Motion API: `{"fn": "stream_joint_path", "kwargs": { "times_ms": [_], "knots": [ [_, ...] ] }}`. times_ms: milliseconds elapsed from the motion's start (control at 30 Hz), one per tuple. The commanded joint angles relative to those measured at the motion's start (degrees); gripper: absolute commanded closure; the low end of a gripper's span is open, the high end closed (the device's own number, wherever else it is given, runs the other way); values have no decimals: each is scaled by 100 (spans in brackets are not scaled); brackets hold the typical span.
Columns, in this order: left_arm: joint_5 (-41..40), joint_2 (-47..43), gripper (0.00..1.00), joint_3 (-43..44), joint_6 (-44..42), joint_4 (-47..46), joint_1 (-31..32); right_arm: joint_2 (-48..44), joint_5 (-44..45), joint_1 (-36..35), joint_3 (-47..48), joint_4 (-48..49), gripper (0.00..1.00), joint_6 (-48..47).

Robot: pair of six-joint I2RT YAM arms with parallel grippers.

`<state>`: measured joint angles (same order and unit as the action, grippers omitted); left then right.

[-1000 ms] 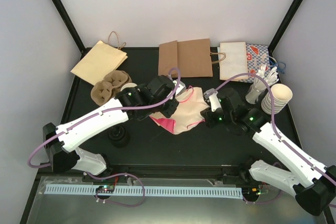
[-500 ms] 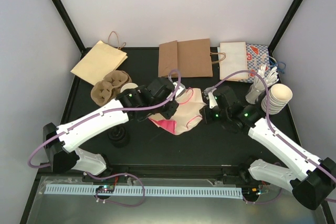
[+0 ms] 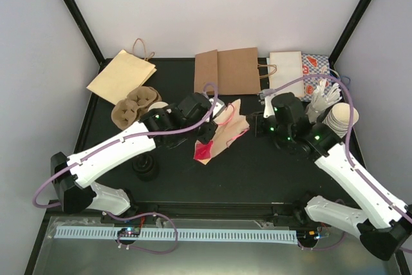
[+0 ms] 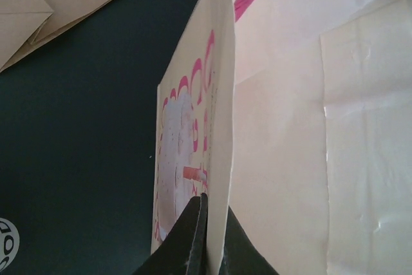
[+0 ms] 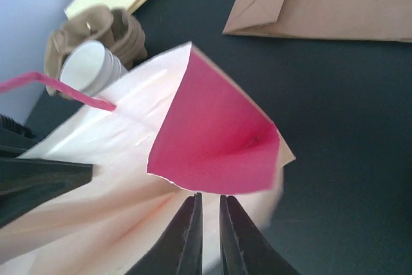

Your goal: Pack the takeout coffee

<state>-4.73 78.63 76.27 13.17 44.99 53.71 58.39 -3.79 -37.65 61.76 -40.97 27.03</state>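
While the bag (image 3: 219,138) leans half-open over the middle of the table (image 3: 257,172), the step, as I judge it, is to spread its mouth so the cup (image 5: 90,67) can go in. My left gripper (image 4: 214,203) is clenched on the bag's cream edge, with the paper pinched between its fingers. My right gripper (image 5: 207,199) sits at the pink-lined lip with its jaws a slit apart. I cannot tell whether it grips the paper or only meets it.

To do this well, I would first take a sure pinch on that lip. Then I would draw it right and a little nearer, slowly, so the paper neither tears nor slips, until the base sits flat.

The cup stands at the far left, just beside the carrier (image 3: 132,109), apart from the bag and not yet packed.

By count:
- five bags: this one and four flat bags (image 3: 226,71) along the far edge
- one carrier
- one stack of cups (image 3: 338,120) on the right
- one single cup
- lids (image 3: 145,168) at the near left, in a pile I cannot count
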Motion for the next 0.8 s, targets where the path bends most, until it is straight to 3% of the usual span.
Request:
{"fn": "stream_joint_path", "kwargs": {
  "times_ms": [0, 100, 167, 233, 433, 533, 633, 667, 767],
  "knots": [
    [251, -242, 98, 16, 307, -154, -241, -372, 741, -36, 458, -282, 87, 119],
    [496, -376, 98, -77, 413, -225, -428, -622, 1291, -28, 563, -514, 84, 243],
    [723, -481, 99, -130, 479, -297, -586, -836, 1529, -30, 450, -536, 72, 309],
    [907, -623, 98, -160, 553, -385, -692, -1029, 1529, -32, 250, -476, 71, 284],
    [1180, -985, 99, -228, 661, -638, -801, -1102, 739, -32, -649, -12, 70, 720],
    [1225, -1210, 98, -395, 772, -880, -808, -1103, 295, -25, -1109, 407, 62, 1156],
    [1282, -1518, 98, -680, 899, -1266, -808, -1085, 939, -31, -1346, 357, 20, 2069],
    [1306, -1612, 98, -777, 950, -1418, -810, -1103, 983, -32, -1391, 418, 5, 1980],
    [1443, -1886, 99, -1112, 1174, -1908, -805, -1269, 846, -28, -1727, 878, 0, 1593]
  ]
}}
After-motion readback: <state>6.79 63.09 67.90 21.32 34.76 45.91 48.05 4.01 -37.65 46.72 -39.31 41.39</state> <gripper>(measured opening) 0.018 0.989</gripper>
